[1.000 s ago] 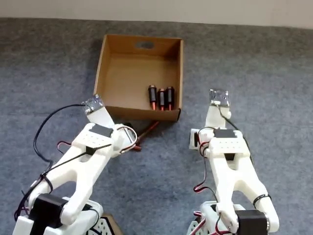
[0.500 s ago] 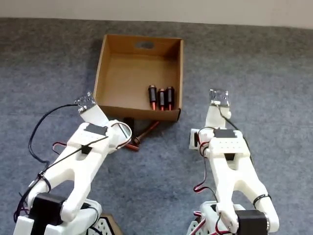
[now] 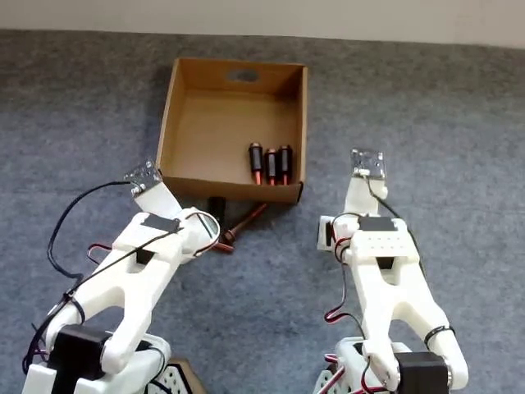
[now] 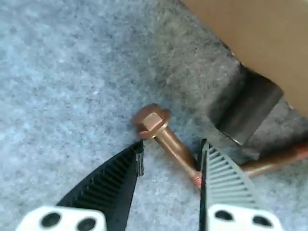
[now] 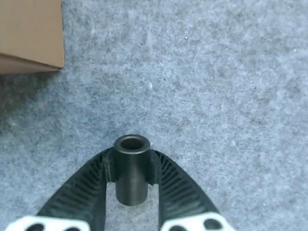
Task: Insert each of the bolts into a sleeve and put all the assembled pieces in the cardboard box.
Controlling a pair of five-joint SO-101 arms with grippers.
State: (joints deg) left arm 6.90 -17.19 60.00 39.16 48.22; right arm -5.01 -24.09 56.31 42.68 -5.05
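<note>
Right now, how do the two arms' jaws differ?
The left jaws stand open; the right jaws are shut. The left jaws flank a copper bolt lying on the carpet, ungripped; the right jaws clamp a black sleeve, hollow end outward. Both pairs are ribbed.

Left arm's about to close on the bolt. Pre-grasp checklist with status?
1. Left gripper open: ok.
2. Bolt between its fingers: ok. The shaft crosses the gap at a slant, with the head just past the tips.
3. Second bolt clear of the closing finger: cannot tell. Its near end lies right beside that finger.
4. Spare sleeve out of the grasp: ok, it lies by the box wall.
5. Right gripper shut on its sleeve, bore end showing: ok.
6. Cardboard box has room: ok. Three assembled pieces lie in one corner.
</note>
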